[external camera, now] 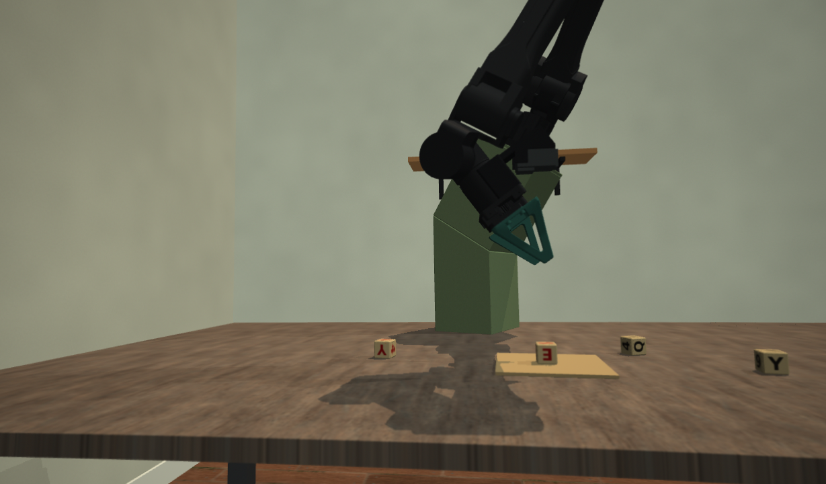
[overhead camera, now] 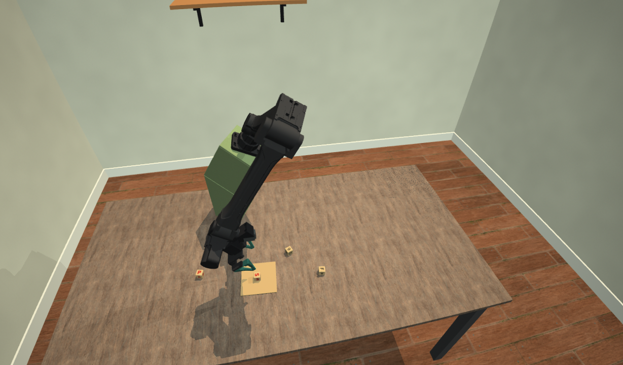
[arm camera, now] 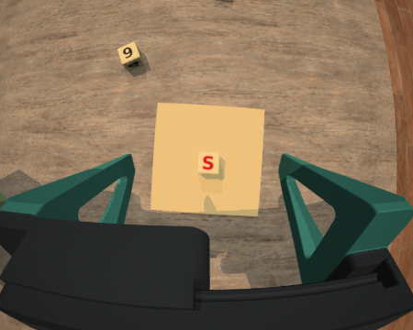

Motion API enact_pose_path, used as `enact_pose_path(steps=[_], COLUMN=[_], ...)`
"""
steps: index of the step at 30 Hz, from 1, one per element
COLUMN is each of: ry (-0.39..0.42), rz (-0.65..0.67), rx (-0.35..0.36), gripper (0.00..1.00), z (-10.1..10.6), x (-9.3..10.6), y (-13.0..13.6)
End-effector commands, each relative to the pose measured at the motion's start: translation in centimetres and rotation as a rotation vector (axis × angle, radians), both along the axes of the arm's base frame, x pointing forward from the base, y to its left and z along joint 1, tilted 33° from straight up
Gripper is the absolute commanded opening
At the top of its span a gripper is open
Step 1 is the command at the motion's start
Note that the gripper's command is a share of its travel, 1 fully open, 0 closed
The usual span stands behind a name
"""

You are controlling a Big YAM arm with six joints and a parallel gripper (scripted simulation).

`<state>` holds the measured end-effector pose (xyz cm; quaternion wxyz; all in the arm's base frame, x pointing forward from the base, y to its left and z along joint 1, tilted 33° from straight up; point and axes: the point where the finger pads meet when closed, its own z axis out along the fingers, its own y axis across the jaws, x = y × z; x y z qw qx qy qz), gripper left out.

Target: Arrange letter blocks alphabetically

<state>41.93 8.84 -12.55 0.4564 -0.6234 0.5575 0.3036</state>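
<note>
In the top view, the arm hides part of the green pedestal [overhead camera: 227,174] [external camera: 464,288]; the P block [overhead camera: 198,274] [external camera: 384,348] sits left of the mat [overhead camera: 265,286] [external camera: 574,366] [arm camera: 179,133], the S block [overhead camera: 256,276] [external camera: 546,353] [arm camera: 208,162] on it, and the 9 block [overhead camera: 289,250] [external camera: 632,345] [arm camera: 129,55] and F block [overhead camera: 321,270] [external camera: 771,361] off to the right. The S block's side mark is hard to read in this view.

In the exterior view, the arm runs off the top edge, and the top marks of all 4 blocks cannot be read.

In the wrist view, the gripper [overhead camera: 252,255] [external camera: 544,262] [arm camera: 206,161] is wide open above the mat; its fingers' lower parts are partly hidden by the dark housing.
</note>
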Motion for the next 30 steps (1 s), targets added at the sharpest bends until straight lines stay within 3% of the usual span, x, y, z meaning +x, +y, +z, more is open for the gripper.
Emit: enact_pose_path(steps=[1,5,9,11,14,17,18,19,23,25,28,29,30], ry=[-0.024,-0.024,0.034,0.034,0.144,0.188,0.232,0.232,0.353,0.389,0.39,0.354,0.354], rz=[0.003,0.003,-0.095,-0.095,-0.283,-0.36,-0.436,-0.436,-0.655,-0.684,-0.686,-0.652,-0.652], rx=[0.002,0.002,0.013,0.013,0.046,0.062,0.084,0.084,0.162,0.182,0.182,0.165,0.165], gripper=[1.0,1.0,1.0,1.0,1.0,1.0,1.0,1.0,1.0,1.0,1.0,1.0,1.0], z=[0.7,0.7,-1.4,-1.4,-4.8,-6.6,-8.0,-8.1,-12.3,-12.9,-12.9,-11.5,-11.5], x=[0.7,0.7,1.0,1.0,0.9,0.4,-0.1,-0.1,-2.7,-4.0,-4.0,-2.5,-2.5], y=[-0.2,-0.2,-3.3,-3.3,-8.9,-11.7,-14.0,-14.0,-20.1,-20.2,-20.2,-19.8,-19.8])
